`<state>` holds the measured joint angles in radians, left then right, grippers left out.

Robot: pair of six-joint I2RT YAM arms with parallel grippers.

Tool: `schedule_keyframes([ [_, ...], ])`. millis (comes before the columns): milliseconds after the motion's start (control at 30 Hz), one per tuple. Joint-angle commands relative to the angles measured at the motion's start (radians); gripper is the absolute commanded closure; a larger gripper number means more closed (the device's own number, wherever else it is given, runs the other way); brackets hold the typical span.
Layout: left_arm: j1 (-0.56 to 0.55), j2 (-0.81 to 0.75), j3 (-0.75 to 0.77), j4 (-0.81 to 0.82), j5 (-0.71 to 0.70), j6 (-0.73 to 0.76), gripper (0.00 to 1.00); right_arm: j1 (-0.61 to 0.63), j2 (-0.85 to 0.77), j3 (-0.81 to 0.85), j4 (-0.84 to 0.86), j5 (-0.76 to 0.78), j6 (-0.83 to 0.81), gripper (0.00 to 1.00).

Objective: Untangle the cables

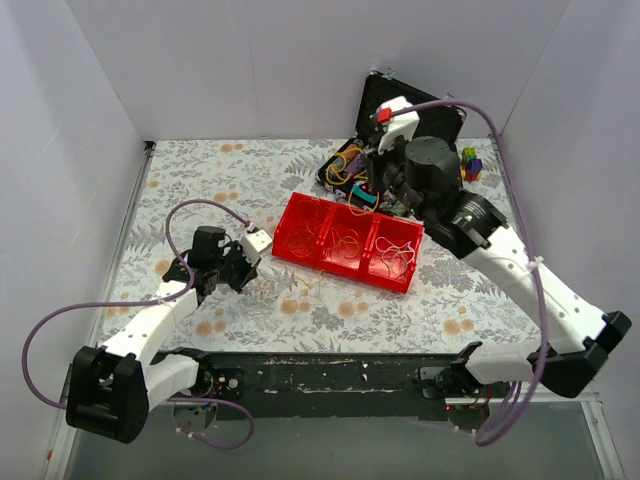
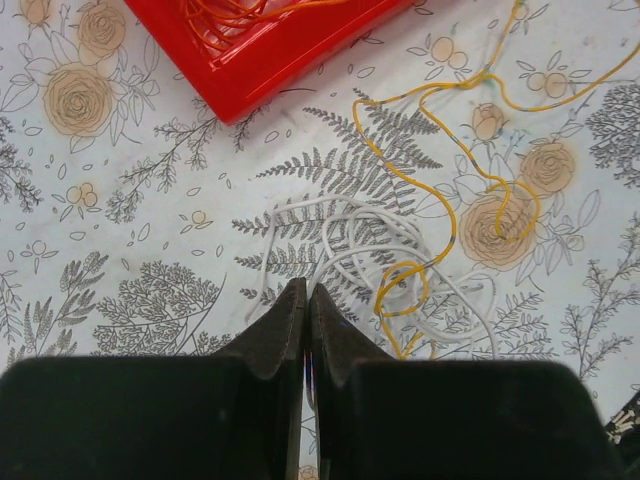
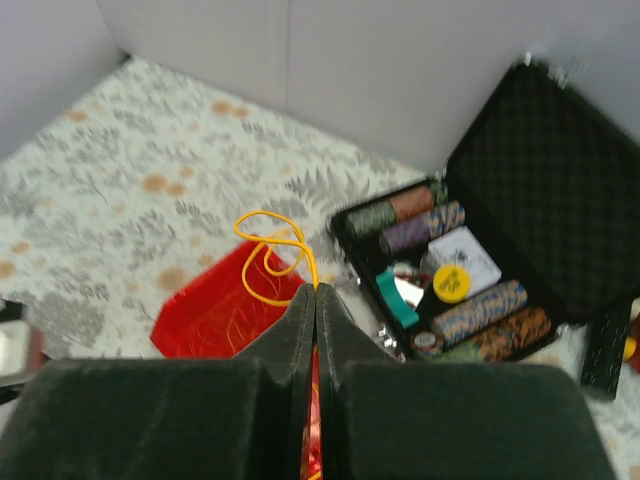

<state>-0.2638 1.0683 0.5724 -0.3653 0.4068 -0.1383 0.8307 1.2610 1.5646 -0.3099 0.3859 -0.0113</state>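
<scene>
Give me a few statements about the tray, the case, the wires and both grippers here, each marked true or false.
1. The red tray has three compartments. True.
2. The black case is closed. False: its lid stands open and the chips inside show.
3. The right gripper is shut, with a yellow wire looping out from its tips. True.
4. The left gripper hangs wide open over the tray. False: it is shut, over the table beside the tray, by a white wire.
</scene>
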Motion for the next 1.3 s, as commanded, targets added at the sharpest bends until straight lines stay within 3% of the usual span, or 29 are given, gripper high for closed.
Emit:
schedule_keyframes([
  [0,0.003,-0.047,0.032,-0.072,0.081,-0.009,1.0,-0.094,0.006,-0.09,0.097,-0.14,0.115,0.99],
  [533,0.003,-0.057,0.067,-0.098,0.11,-0.015,1.0,-0.153,0.132,-0.373,0.21,-0.231,0.251,0.99],
  [1033,0.003,-0.062,0.095,-0.093,0.129,-0.032,1.0,-0.168,0.313,-0.388,0.217,-0.249,0.261,0.98],
  [1133,0.001,-0.057,0.103,-0.093,0.138,-0.035,1.0,-0.168,0.347,-0.38,0.184,-0.246,0.274,0.82],
  [1267,0.001,-0.056,0.109,-0.095,0.142,-0.04,1.0,-0.168,0.312,-0.388,0.186,-0.231,0.271,0.49],
])
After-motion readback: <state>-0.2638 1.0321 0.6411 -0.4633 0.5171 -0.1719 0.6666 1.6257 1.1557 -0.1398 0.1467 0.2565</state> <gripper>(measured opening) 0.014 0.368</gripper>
